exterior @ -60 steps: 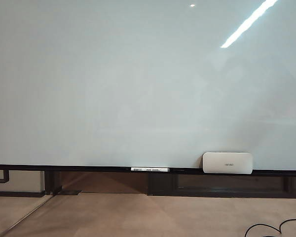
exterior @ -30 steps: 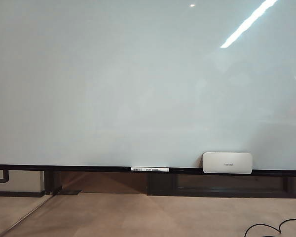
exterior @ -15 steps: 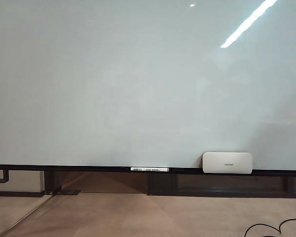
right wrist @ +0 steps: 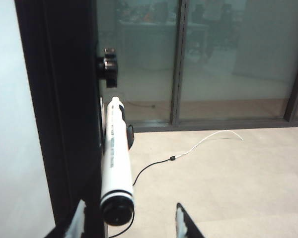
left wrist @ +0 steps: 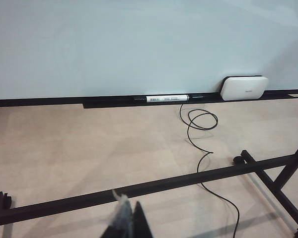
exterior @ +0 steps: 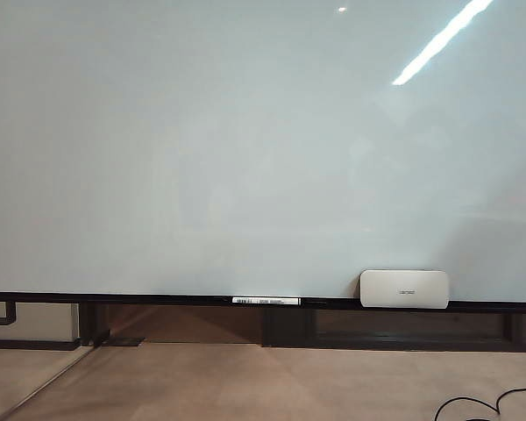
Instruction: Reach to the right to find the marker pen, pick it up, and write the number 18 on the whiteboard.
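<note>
The whiteboard fills the exterior view, and its face is bare: the number 18 is not in view. Neither gripper shows there. In the right wrist view the marker pen, a white barrel with a black end cap, sits along the board's black side frame. My right gripper stands open around the pen's near end. One of its fingers is close beside the pen and the other is well apart from it. My left gripper is shut on nothing, well above the floor, facing the whiteboard.
A white barcode-labelled marker and a white eraser rest on the dark lower rail. Black stand bars and a looping black cable cross the floor. Glass doors stand beyond the pen, with a thin cable on the floor.
</note>
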